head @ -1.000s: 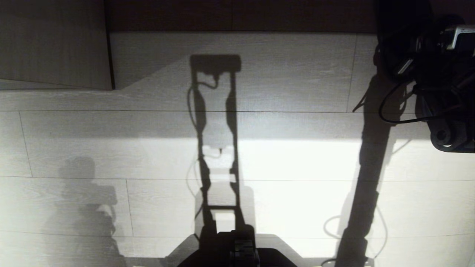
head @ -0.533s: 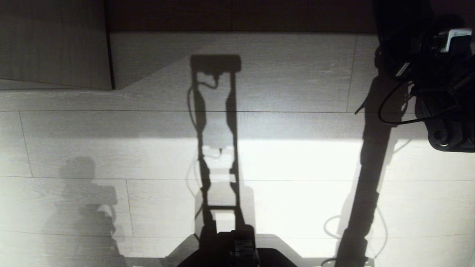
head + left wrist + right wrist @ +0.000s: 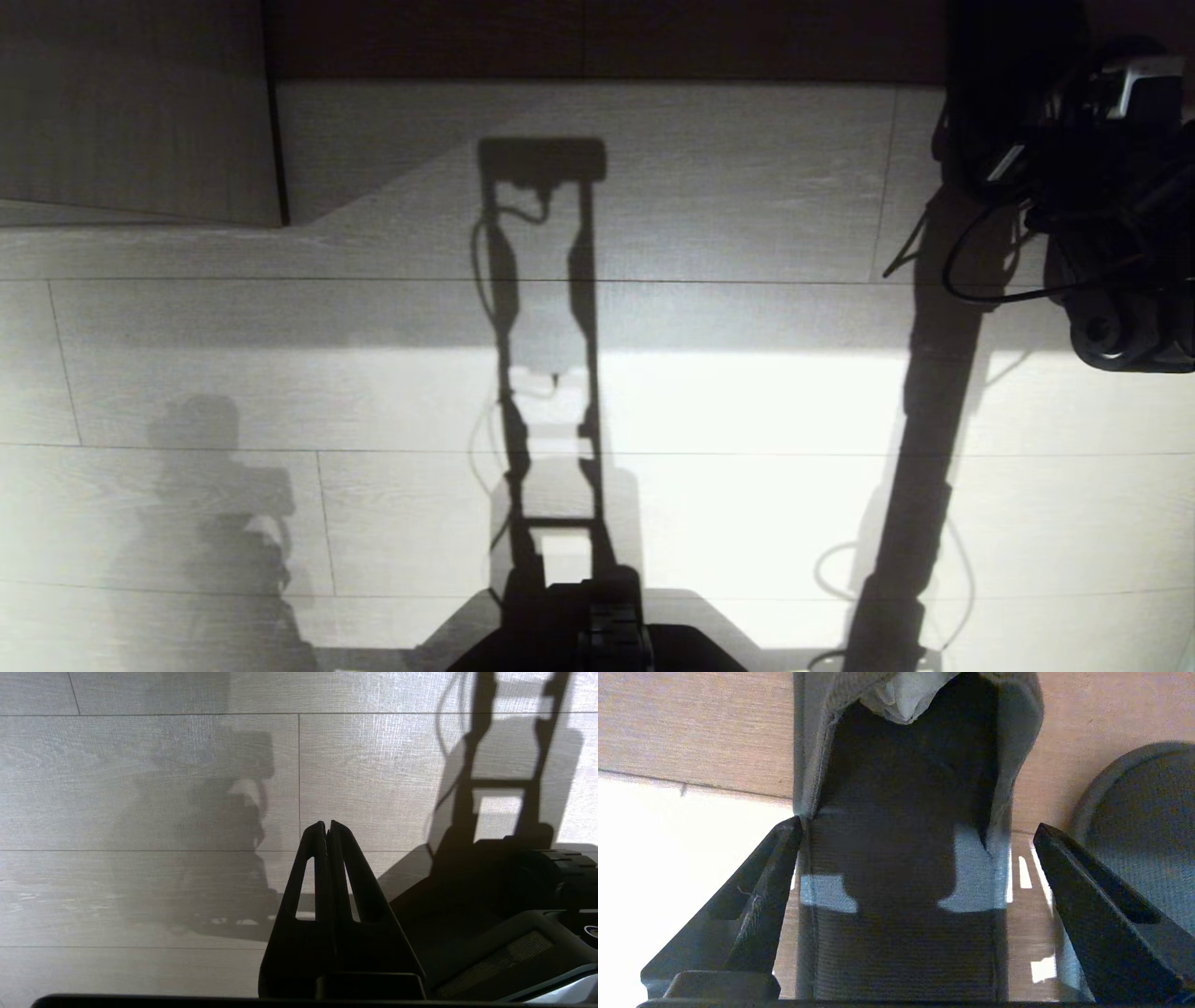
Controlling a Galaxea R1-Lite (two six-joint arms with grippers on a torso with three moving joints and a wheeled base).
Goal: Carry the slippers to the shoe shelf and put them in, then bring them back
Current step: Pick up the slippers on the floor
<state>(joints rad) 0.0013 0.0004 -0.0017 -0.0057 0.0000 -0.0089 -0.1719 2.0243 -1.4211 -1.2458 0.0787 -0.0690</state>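
Left wrist view: the left gripper (image 3: 327, 828) hangs over the floor (image 3: 140, 788), fingers pressed together, empty. Right wrist view: the right gripper (image 3: 917, 833) is spread wide astride one of the slippers (image 3: 901, 868), its left finger (image 3: 756, 891) at the slipper's edge, gripping nothing.

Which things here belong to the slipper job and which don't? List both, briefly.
Part of the job:
- slipper lying between the open right gripper's fingers, apparently not yet gripped
- second slipper beside it
- pale wood boards under them, possibly the shoe shelf

Not part of it:
- left gripper, shut and empty over the floor
- robot's shadows on the floor
- robot's base
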